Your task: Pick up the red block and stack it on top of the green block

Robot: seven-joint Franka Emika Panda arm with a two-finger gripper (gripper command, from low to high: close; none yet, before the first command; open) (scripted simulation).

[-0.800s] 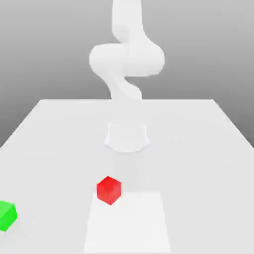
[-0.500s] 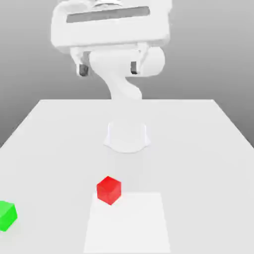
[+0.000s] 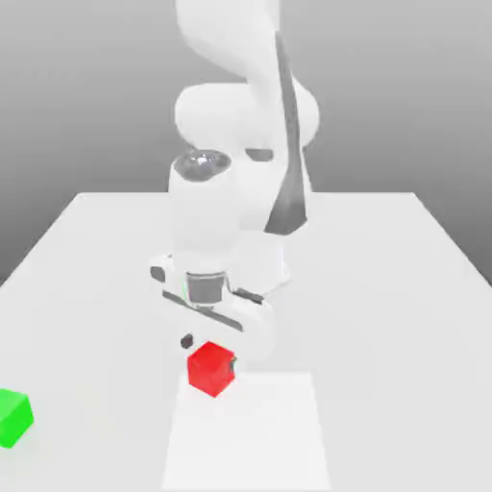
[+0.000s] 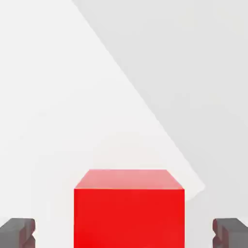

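wide-open gripper [image 4: 124, 232] straddles red block [image 4: 129, 213], untouched

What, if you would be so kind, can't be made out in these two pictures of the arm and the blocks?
- Red block, hand view: lower part cut off by the picture's edge.
- Fingers, hand view: tips alone show, at the corners.
- Green block, exterior view: partly cut off at the exterior view's left edge.
- Table, exterior view: the arm hides its middle.

A plain white table [image 3: 404, 288] carries two small cubes. The red block [image 3: 210, 368] sits at the back left corner of a white square. The green block [image 3: 13, 417] rests well apart from it, by the table's front left corner.
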